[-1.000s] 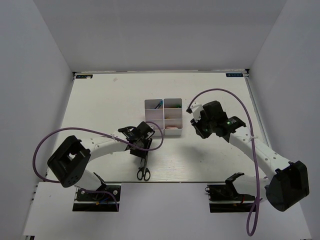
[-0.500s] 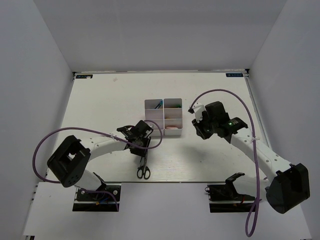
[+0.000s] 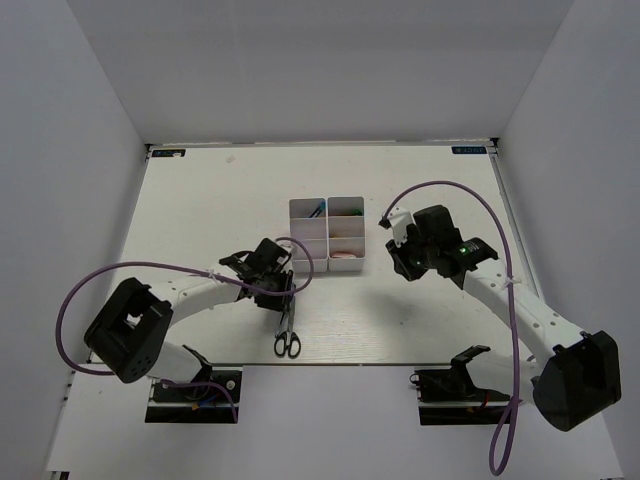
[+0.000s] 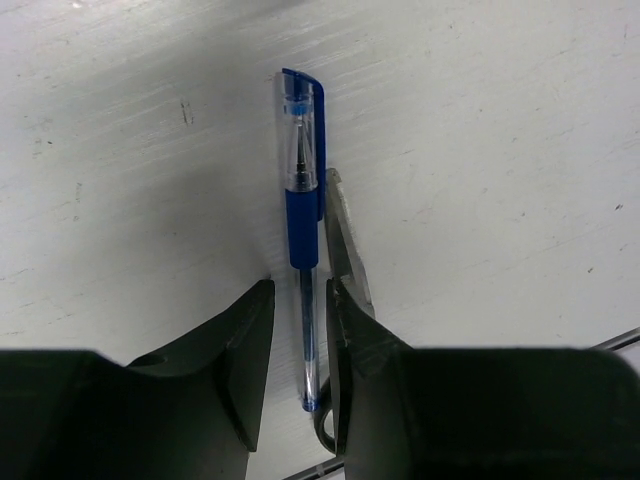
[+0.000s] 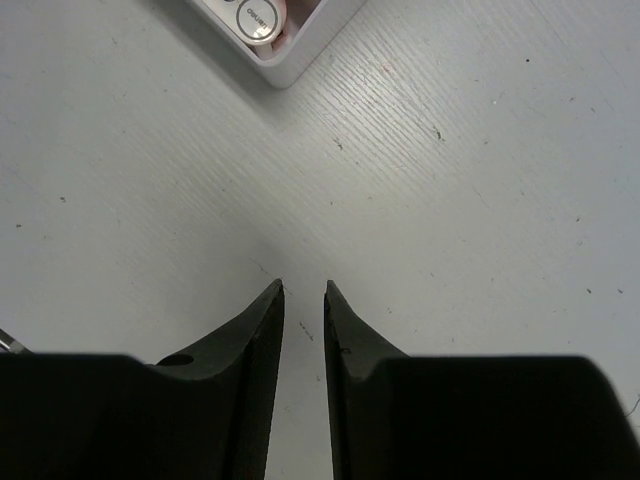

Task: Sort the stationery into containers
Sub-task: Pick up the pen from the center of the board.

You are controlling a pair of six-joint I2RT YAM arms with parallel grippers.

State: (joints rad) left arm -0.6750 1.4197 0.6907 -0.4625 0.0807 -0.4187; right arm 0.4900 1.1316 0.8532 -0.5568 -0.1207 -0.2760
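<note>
A thin blue pen (image 4: 302, 210) lies on the table, with the blade of the black-handled scissors (image 4: 345, 250) right beside it. My left gripper (image 4: 300, 285) is low over them, jaws a little apart, one on each side of the pen's lower end without clamping it. In the top view the left gripper (image 3: 283, 290) sits just above the scissors (image 3: 287, 335). The white bins (image 3: 327, 233) stand behind, holding several items, one of them pink (image 3: 345, 257). My right gripper (image 3: 398, 258) is right of the bins, narrowly open and empty (image 5: 304, 288).
A corner of the bin block (image 5: 285, 70) shows at the top of the right wrist view, with a round-ended item (image 5: 256, 16) inside. White walls enclose the table on the left, right and far sides. Purple cables loop off both arms.
My left gripper has shifted slightly left, settling over the pen by the scissors. My right gripper has drawn a little to the right, away from the bins.
</note>
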